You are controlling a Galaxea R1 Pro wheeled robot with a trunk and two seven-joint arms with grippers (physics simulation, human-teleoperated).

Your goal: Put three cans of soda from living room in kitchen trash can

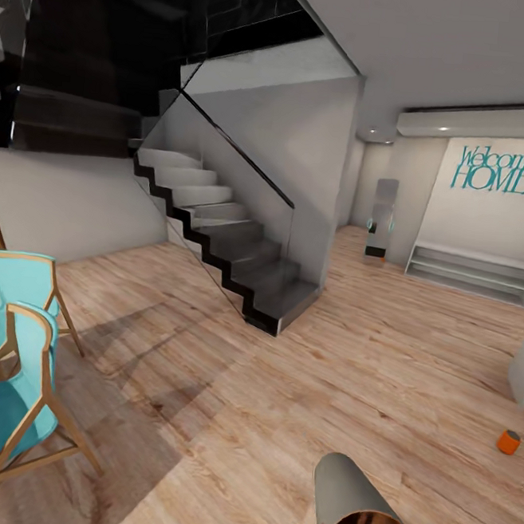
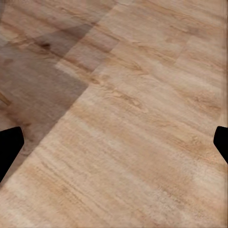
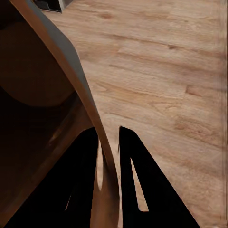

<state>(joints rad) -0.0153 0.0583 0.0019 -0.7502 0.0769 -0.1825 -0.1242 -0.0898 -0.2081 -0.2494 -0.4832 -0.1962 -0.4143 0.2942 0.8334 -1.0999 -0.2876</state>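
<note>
The grey trash can [image 1: 357,503] with its coppery inside hangs tilted at the bottom of the head view. My right gripper [image 3: 110,140] is shut on the trash can's rim [image 3: 76,80], one dark finger [image 3: 137,180] outside the wall and the other inside. One orange soda can [image 1: 507,441] with a dark top lies on the wood floor at the right. The other two cans are out of view. In the left wrist view my left gripper [image 2: 114,142] is open over bare planks, its fingertips [image 2: 9,148] wide apart with nothing between them.
A grey staircase [image 1: 240,244] with a glass rail rises ahead in the middle. Two turquoise chairs [image 1: 4,365] stand at the left. A white low shelf [image 1: 477,271] sits under a "Welcome HOME" wall sign [image 1: 495,171] at the far right. Wood floor [image 1: 281,392] stretches between them.
</note>
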